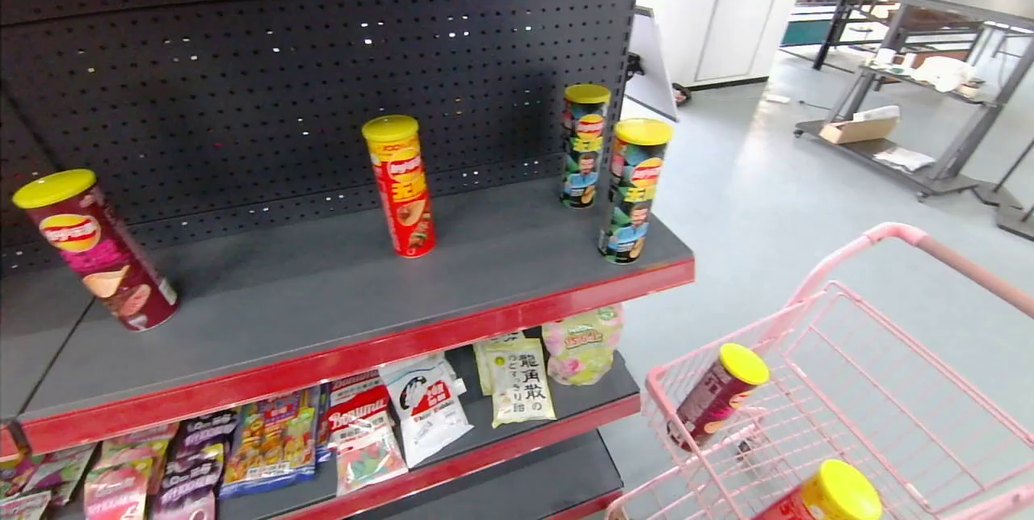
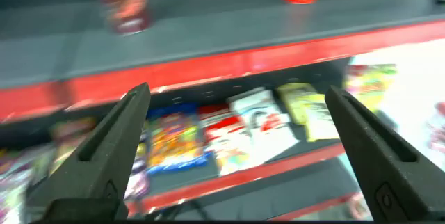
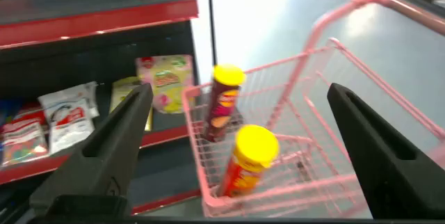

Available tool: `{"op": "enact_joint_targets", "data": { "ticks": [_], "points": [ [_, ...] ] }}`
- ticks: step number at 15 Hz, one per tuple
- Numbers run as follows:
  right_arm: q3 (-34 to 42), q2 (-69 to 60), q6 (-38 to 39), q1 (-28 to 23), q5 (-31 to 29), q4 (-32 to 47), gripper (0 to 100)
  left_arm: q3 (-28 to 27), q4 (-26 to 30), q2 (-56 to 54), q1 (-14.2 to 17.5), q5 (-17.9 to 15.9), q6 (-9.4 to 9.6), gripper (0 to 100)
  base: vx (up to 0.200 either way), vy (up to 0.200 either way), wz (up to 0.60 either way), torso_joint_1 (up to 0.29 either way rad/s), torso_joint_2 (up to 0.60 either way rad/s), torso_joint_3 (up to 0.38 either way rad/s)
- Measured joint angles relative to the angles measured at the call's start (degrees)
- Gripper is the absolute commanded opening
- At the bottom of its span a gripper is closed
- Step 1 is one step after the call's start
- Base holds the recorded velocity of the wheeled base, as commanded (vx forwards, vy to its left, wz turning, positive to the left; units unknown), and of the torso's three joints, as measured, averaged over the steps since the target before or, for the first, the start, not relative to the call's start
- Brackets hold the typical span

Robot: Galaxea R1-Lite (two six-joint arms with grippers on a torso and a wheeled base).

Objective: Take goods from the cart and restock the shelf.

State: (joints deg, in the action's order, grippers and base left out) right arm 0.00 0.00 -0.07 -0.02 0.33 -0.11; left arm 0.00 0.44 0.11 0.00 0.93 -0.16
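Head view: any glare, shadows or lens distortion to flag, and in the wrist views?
Head view: light specks shine through the pegboard; the maroon can leans outward, likely wide-lens distortion. Right wrist view: the floor glares pale behind the cart. Left wrist view: the lower shelf is dark at the back.

The left gripper [image 2: 238, 90] has its dark fingers spread wide apart; the right gripper [image 3: 241, 88] is spread equally wide.

The head view's bottom edge cuts off the red can [image 1: 840, 496] in the pink cart [image 1: 893, 231].
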Motion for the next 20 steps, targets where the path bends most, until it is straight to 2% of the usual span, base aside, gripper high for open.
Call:
{"op": "enact_joint_targets", "data": {
  "ticks": [5,11,20],
  "points": [
    [0.0,0.0,0.02,0.02,0.0,0.01,100,0.0,-0.01,0.0,0.0,0.0,0.0,100,0.0,0.0,-0.6,0.005,0.0,0.002],
    [-0.02,0.0,0.07,0.0,0.0,0.01,100,0.0,0.02,0.0,-0.02,0.05,0.0,100,0.0,0.0,0.0,0.0,0.0,0.0],
    [0.0,0.0,0.07,0.02,0.0,-0.02,100,0.0,0.02,0.0,-0.02,0.05,0.02,100,0.0,0.0,0.0,-0.141,0.33,0.186]
  ]
}}
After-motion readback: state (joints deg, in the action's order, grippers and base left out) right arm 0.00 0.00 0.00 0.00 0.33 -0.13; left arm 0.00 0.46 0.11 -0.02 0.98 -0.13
